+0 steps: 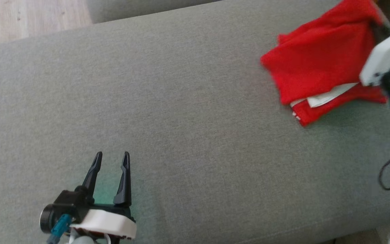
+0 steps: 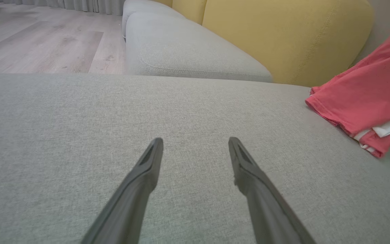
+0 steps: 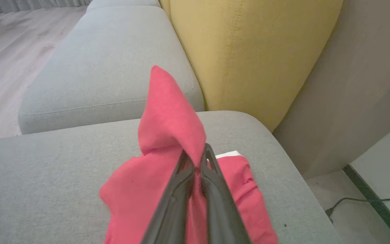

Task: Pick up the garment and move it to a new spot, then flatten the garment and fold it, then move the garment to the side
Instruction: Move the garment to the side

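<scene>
The garment (image 1: 320,61) is red with a white inner layer, folded and lying at the far right of the grey cushion (image 1: 181,118). In the right wrist view my right gripper (image 3: 196,159) is shut on the garment (image 3: 168,135), pinching a flap of red cloth that stands up above the fingertips. My right arm's pale forearm (image 1: 386,56) covers the garment's right edge in the head view. My left gripper (image 1: 111,157) stands open low over the cushion at the lower left, far from the garment (image 2: 367,98), with nothing between its fingers (image 2: 147,169).
A yellow back cushion (image 3: 249,57) rises behind the garment. Another grey seat (image 2: 181,47) lies beyond, with wooden floor (image 2: 39,40) past it. The cushion's right edge drops to a floor with a dark cable (image 3: 357,203).
</scene>
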{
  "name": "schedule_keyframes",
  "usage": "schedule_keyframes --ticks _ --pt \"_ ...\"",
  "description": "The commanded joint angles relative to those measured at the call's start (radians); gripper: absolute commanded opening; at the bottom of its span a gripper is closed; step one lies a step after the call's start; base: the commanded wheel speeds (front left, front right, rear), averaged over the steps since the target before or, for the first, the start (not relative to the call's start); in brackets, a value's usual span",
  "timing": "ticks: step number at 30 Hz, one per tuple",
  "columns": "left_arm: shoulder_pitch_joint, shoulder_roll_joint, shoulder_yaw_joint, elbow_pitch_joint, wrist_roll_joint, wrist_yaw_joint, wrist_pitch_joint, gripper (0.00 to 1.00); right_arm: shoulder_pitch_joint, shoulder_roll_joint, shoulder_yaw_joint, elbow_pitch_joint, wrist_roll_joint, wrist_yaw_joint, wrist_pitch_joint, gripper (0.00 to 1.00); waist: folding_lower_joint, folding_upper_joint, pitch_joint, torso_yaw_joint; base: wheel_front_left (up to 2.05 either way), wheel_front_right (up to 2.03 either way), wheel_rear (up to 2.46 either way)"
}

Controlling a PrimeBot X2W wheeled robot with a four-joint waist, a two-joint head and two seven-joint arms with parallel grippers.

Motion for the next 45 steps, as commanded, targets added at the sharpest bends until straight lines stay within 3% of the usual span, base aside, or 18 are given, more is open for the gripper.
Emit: schedule_keyframes --ticks 1,7,8,9,14,18,30,35,45 --pt "-0.018 0.015 0.034 -0.031 -0.002 0.001 -0.014 1.00 -0.048 -0.020 -0.005 -0.027 -0.010 -0.001 -0.010 0.00 0.0000 -0.0001 0.006 0.007 0.00 0.00 0.00" --pt "-0.027 0.016 0.028 -0.033 0.002 -0.001 -0.013 1.00 -0.076 -0.087 -0.136 0.018 -0.070 -0.001 -0.020 0.00 0.0000 -0.0001 0.028 0.028 0.00 0.00 0.00" --pt "-0.028 0.016 0.028 -0.033 0.003 0.000 -0.013 1.00 -0.076 -0.092 -0.166 0.026 -0.090 -0.001 -0.024 0.45 0.0000 -0.0001 0.031 0.031 0.00 0.00 0.00" --pt "-0.029 0.016 0.027 -0.033 0.003 0.001 -0.012 1.00 -0.073 -0.095 -0.185 0.032 -0.111 -0.001 -0.031 1.00 0.0000 -0.0001 0.033 0.033 0.00 0.00 0.00" --pt "-0.033 0.017 0.026 -0.032 0.003 0.002 -0.011 1.00 -0.053 -0.057 -0.245 0.042 -0.163 -0.001 -0.078 1.00 0.0000 -0.0001 0.036 0.041 0.00 0.00 0.00" --pt "-0.032 0.019 0.027 -0.030 0.000 0.004 -0.011 1.00 -0.035 -0.024 -0.219 0.029 -0.156 -0.001 -0.114 1.00 0.0000 -0.0001 0.027 0.039 0.00 0.00 0.00" --pt "-0.019 0.014 0.052 -0.032 -0.014 0.021 -0.023 1.00 0.060 0.002 0.014 -0.088 -0.055 -0.001 -0.200 1.00 0.0000 -0.0001 -0.047 0.061 0.00 0.00 0.00" --pt "0.008 0.004 0.079 -0.026 -0.029 0.035 -0.032 1.00 0.166 0.036 0.070 -0.142 -0.052 -0.001 -0.268 1.00 0.0000 -0.0001 -0.107 0.089 0.00 0.00 0.00" --pt "0.097 -0.017 0.113 -0.001 -0.054 0.047 -0.042 1.00 0.462 0.147 0.054 -0.244 -0.061 -0.001 -0.393 1.00 0.0000 -0.0001 -0.207 0.151 0.00 0.00 0.00"
